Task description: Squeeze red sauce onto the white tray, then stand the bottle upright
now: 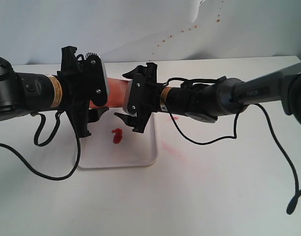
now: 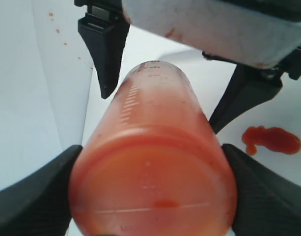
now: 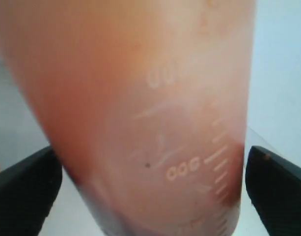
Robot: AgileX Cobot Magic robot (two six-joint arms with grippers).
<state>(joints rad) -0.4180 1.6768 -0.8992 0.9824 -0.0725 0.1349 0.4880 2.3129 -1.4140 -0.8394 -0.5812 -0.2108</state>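
The bottle lies level in the air over the white tray, held by my left gripper alone. My left gripper is shut on its base end. In the left wrist view both pads press the bottle on either side of my left gripper. My right gripper straddles the bottle's body with its jaws wide. In the right wrist view the bottle fills my right gripper, and a thin gap shows beside one finger. A blob of red sauce lies on the tray. The nozzle is hidden.
Faint pink smears mark the white table right of the tray. Small red-brown splatter dots run across the white back wall. Black cables hang from both arms down to the table.
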